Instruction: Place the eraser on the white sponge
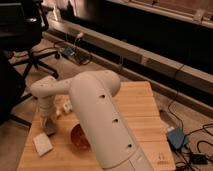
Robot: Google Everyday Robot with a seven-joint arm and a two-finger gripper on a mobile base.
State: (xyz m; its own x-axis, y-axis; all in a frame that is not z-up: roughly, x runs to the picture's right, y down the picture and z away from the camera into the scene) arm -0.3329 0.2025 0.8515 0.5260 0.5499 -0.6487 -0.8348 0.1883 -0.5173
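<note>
My gripper (48,121) hangs from the white arm over the left part of the wooden table (140,107). The eraser (50,131), a small dark grey block, is right at the gripper's lower end, close to the table top; I cannot tell whether it is held or lying there. The white sponge (42,144), a pale square pad, lies flat on the table just in front of and slightly left of the eraser, apart from it.
An orange-red bowl (78,138) sits right of the sponge, partly behind the arm. Small white chunks (63,107) lie behind the gripper. A black office chair (22,35) stands to the left, and cables and a blue box (176,138) lie on the floor.
</note>
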